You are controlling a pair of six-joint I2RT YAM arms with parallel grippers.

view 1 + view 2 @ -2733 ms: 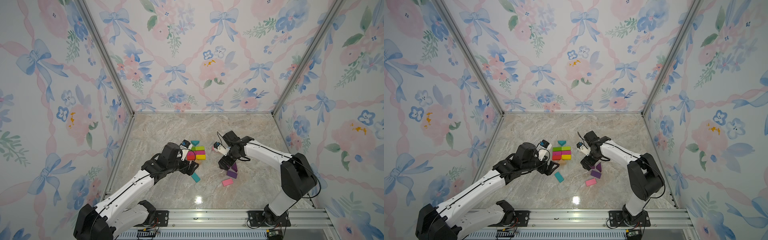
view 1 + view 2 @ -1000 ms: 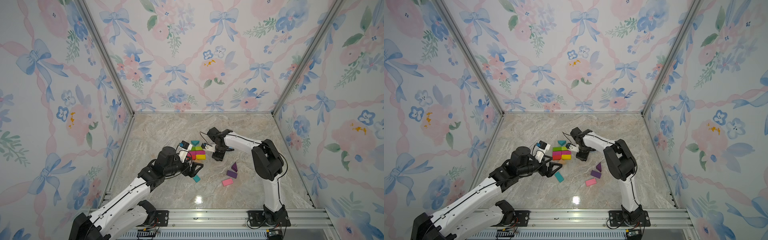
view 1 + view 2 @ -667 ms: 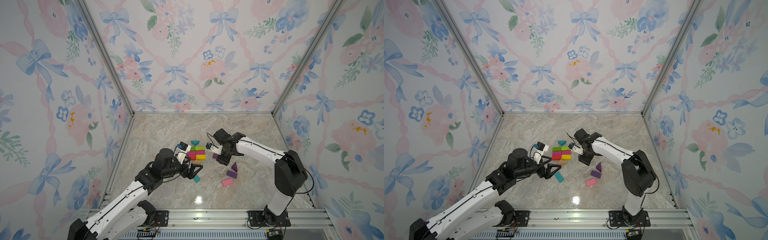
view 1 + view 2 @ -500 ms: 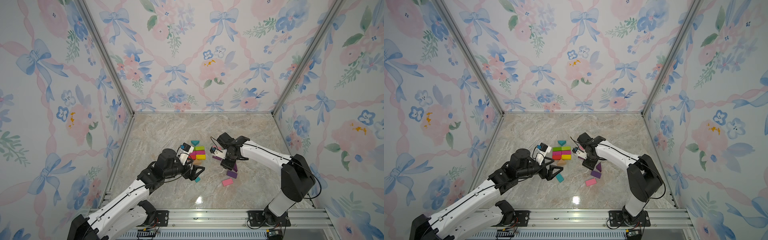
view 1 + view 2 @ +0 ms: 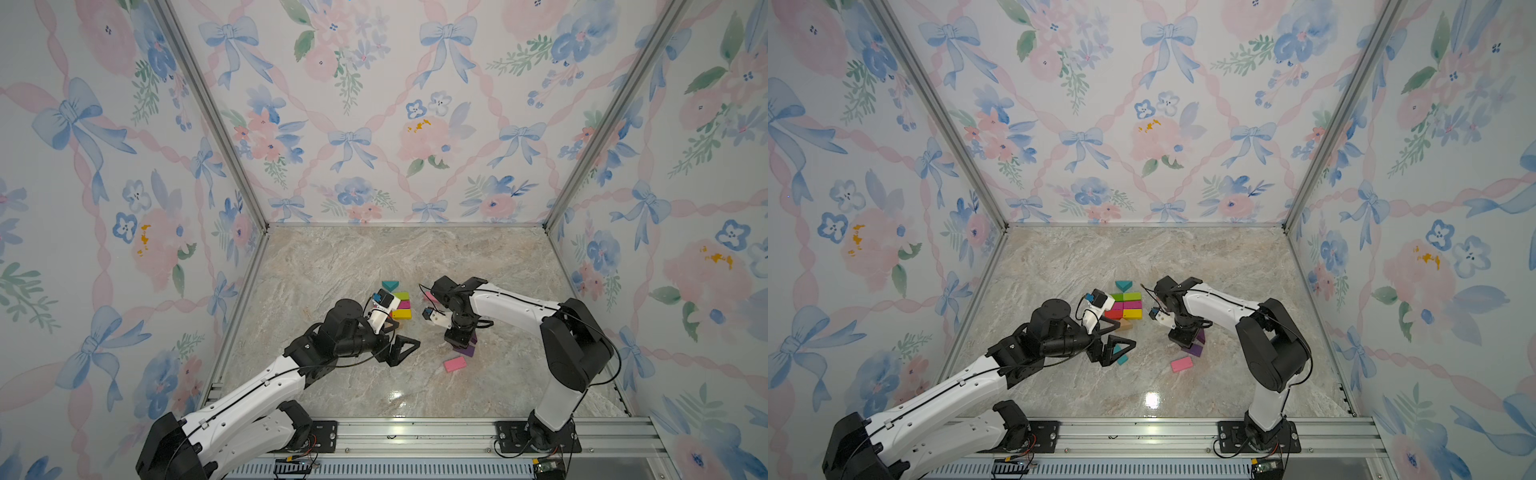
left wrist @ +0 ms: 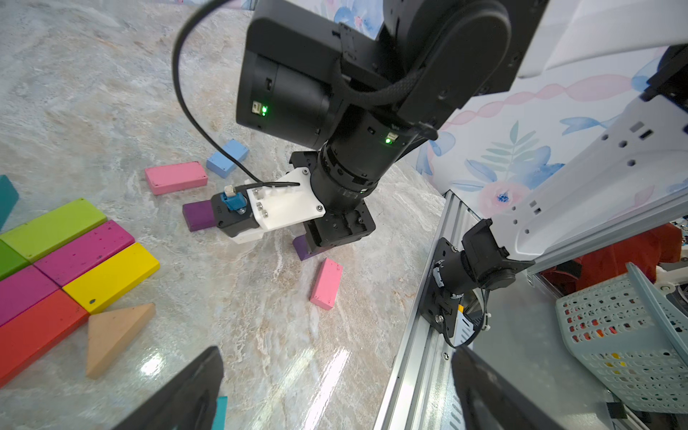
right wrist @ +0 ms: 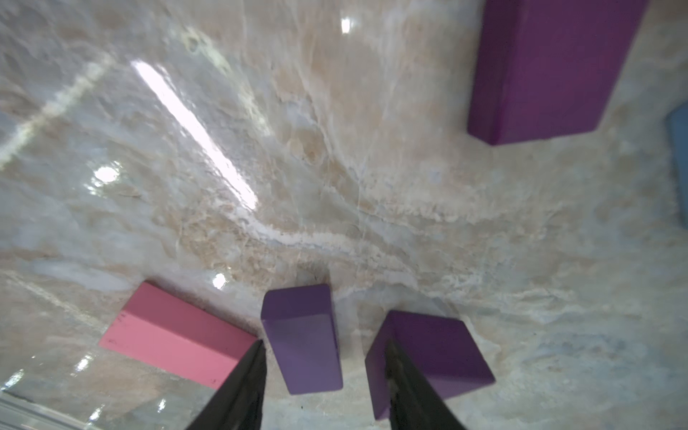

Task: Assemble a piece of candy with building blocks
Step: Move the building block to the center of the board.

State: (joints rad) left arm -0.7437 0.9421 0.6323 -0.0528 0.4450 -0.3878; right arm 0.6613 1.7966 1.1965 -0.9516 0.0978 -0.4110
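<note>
A flat group of building blocks (image 5: 401, 305) (image 5: 1125, 305) in green, magenta, yellow and red lies mid-floor, with a teal wedge (image 5: 390, 285) behind it and a tan wedge (image 6: 111, 335) in front. My right gripper (image 5: 459, 340) (image 7: 327, 391) points down with its jaws apart, straddling a small purple block (image 7: 301, 342); a gap shows on one side. One finger overlaps a darker purple block (image 7: 439, 350). A pink block (image 7: 175, 338) (image 5: 455, 364) lies beside. My left gripper (image 6: 335, 391) (image 5: 1113, 349) hangs wide open and empty above a teal block (image 5: 1121, 357).
In the left wrist view, another pink block (image 6: 175, 178), a light blue block (image 6: 227, 158) and a dark purple block (image 6: 199, 216) lie behind the right wrist. The metal front rail (image 5: 415, 432) bounds the floor. A pale perforated basket (image 6: 614, 335) stands outside it.
My right gripper has moved from beside the assembled group toward the front, down over the purple blocks, and its jaws have narrowed. The left arm has risen a little and moved sideways.
</note>
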